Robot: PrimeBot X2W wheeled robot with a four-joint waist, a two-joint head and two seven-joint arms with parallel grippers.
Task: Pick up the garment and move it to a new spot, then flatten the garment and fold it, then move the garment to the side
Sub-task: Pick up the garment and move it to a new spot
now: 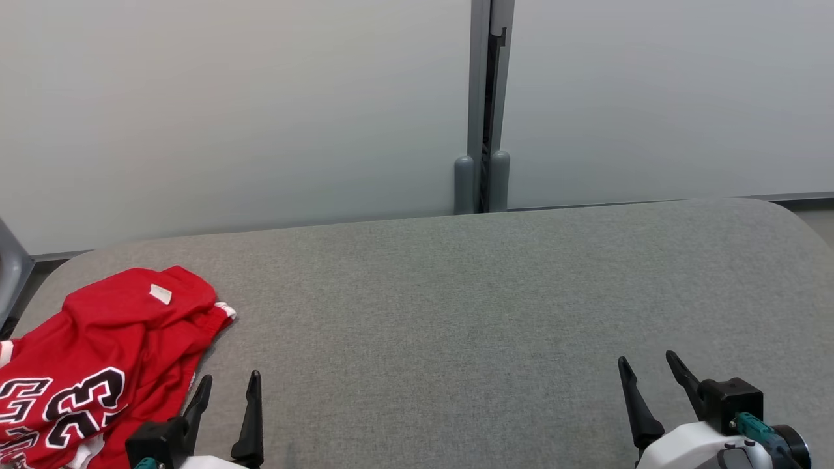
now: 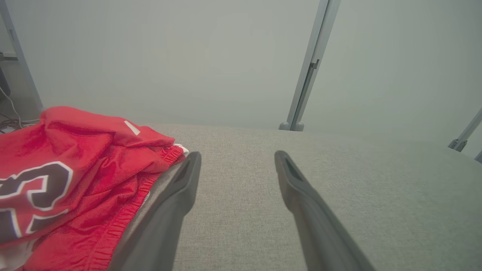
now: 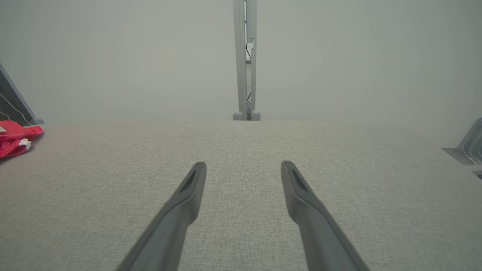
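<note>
The garment (image 1: 111,365) is a red jersey with black, white-edged numbers, lying crumpled at the near left corner of the grey table (image 1: 456,306). My left gripper (image 1: 230,378) stands open just to the garment's right, its left finger next to the red hem, with nothing between the fingers. In the left wrist view the garment (image 2: 75,177) lies left of that open gripper (image 2: 237,155). At the near right, my right gripper (image 1: 647,359) is open over bare table. The right wrist view shows its open gripper (image 3: 243,165) and a bit of the garment (image 3: 15,141) far left.
Pale wall panels rise behind the table, joined by a grey post (image 1: 485,130) with two round feet at the table's far edge. The table's corners are rounded. A grey frame part (image 1: 10,267) stands past the left edge.
</note>
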